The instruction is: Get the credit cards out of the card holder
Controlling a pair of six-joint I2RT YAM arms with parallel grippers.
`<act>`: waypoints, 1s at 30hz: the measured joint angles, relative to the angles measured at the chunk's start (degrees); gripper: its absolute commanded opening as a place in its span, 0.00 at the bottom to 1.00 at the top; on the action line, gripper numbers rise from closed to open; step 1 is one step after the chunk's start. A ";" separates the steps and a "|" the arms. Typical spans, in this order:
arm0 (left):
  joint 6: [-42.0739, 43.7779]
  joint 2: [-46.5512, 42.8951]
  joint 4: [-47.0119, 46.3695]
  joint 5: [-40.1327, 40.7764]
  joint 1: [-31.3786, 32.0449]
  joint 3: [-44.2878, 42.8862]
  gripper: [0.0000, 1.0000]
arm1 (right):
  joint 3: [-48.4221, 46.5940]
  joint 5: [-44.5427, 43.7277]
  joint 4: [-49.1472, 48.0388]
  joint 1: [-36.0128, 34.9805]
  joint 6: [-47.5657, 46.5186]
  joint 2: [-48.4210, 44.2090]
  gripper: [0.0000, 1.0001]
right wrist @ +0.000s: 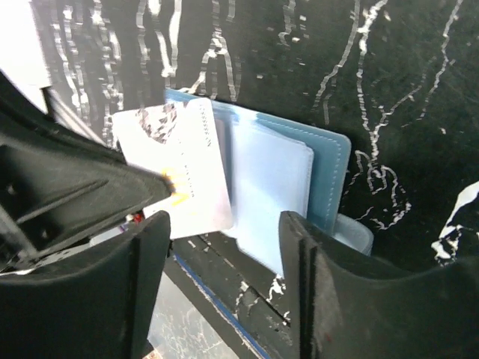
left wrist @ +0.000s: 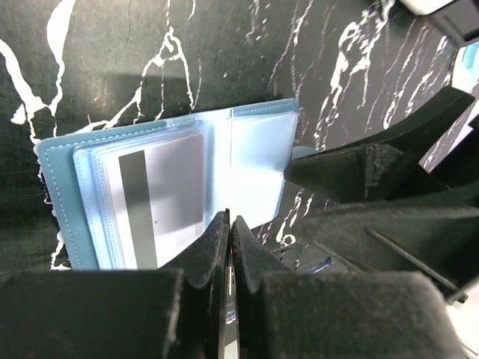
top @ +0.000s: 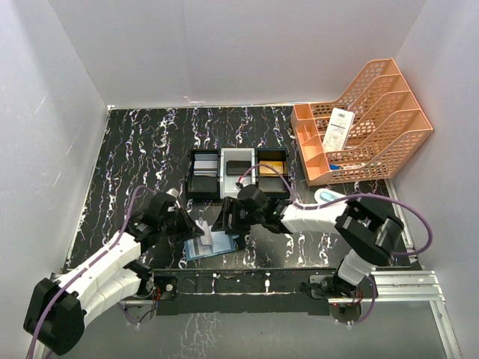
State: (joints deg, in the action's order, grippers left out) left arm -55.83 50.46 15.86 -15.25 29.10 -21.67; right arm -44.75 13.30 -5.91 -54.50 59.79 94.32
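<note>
Card (right wrist: 183, 168) clamped in left pincer (left wrist: 230, 224) for withdrawal; right pincer (right wrist: 222, 235), jaws apart, moves in the air above holder (right wrist: 281, 168).

**Card pinched at the open wallet**

So the teal-blue folding card holder (left wrist: 262, 142) is lying open on the black marble-look table with white veins (left wrist: 150, 45), clear pockets facing up. A greyish plastic card with a dark stripe (left wrist: 176, 191) sits over the left panel. The left gripper (left wrist: 229, 223) has its black fingers squeezed together on another, whitish card above the holder. The right gripper (left wrist: 296, 200) pokes in from the right, jaws apart, upper fingertip right at the holder's right edge.
</note>
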 measured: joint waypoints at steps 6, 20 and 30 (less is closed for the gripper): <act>1.46 -4.31 3.34 2.91 0.00 -3.74 0.00 | 2.60 -2.40 -2.40 0.57 -1.03 -8.85 0.69; 9.07 -7.08 7.78 6.45 0.00 -10.64 0.00 | 17.03 -15.80 -14.49 2.03 -5.90 -28.92 0.85; 13.99 -4.94 2.19 0.13 -0.02 -13.25 0.00 | 18.43 -3.93 -19.61 12.26 -2.36 -27.52 0.98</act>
State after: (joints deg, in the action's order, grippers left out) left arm -41.85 45.52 18.04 -15.11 29.08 -34.92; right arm -26.33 9.37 -25.52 -42.24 57.43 66.81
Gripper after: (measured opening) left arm 0.010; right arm 0.981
